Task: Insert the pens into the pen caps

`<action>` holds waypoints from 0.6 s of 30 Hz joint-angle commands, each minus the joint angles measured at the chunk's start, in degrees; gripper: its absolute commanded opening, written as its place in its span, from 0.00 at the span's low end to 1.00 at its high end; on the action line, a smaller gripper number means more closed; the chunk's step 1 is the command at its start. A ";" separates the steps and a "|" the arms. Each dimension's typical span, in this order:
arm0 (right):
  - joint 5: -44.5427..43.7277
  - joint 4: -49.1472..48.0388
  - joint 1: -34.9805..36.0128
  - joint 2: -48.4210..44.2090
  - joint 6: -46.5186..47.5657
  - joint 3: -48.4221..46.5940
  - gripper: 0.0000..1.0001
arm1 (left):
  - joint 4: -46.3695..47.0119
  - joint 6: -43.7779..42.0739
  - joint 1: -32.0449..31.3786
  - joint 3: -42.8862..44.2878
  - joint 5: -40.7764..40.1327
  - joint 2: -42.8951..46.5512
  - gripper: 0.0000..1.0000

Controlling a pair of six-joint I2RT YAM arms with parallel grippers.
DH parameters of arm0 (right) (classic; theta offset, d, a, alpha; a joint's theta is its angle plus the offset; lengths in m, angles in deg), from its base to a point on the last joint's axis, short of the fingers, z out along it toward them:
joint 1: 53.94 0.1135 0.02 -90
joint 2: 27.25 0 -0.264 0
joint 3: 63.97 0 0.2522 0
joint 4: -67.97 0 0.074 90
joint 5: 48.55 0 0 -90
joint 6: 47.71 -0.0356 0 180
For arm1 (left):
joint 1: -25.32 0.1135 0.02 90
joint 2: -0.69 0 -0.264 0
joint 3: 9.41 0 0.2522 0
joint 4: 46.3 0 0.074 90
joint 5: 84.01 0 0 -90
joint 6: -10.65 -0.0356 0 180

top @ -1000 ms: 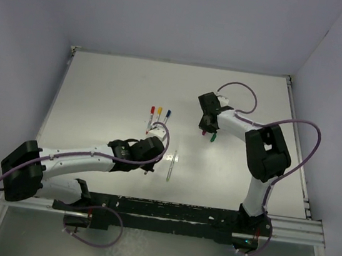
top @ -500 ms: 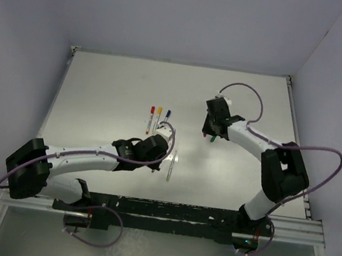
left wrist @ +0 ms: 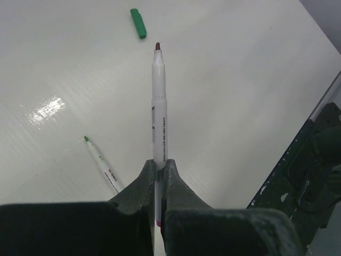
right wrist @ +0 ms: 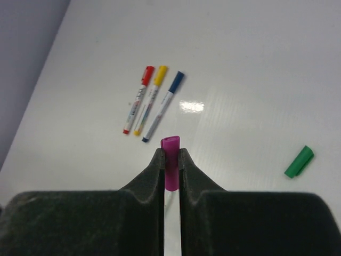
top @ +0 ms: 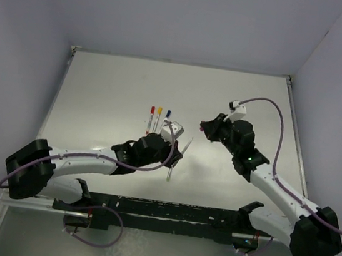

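Nearest the arm bases, the left hand (left wrist: 160,163) was pressed together on the lower barrel of a magenta-tipped pen (left wrist: 159,96), most of its length sticking out past the fingers. From above, that arm reached low across the desk (left wrist: 250,74) and the pen aimed toward 1 o'clock. A green-tipped pen (left wrist: 101,162) lay bare on the desk just at 6 o'clock of this hand, untouched.

Further out, at about 2 o'clock of the pen tip, the right hand (right wrist: 170,153) pinched a magenta cap (right wrist: 171,144) between its fingers, the cap's end poking just past the fingertips. That arm stretched in from the right and the hand faced back toward the pen. Tip and cap were near each other but apart.

The step in hand looked like mating these 2. It would go best by lining the barrel and the cap on 1 axis first, then closing the gap slowly and straight. The pen's long overhang could let the tip swing, and the cap's small grip could let it slip back under a push.

A green cap (right wrist: 299,161) lay at 3 o'clock of the magenta cap in the right wrist view. Farthest, at 11 o'clock, 3 capped pens (right wrist: 151,101) lay side by side.
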 commanded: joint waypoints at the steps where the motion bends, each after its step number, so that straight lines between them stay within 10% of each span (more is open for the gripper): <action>1: 2.69 -13.38 3.28 -7.50 0.55 3.71 0.00 | 20.45 0.54 -0.18 -6.28 5.81 2.36 0.00; 18: -2.89 -31.77 10.48 -16.76 2.01 13.20 0.00 | 42.52 3.81 -0.14 -14.29 6.54 5.48 0.00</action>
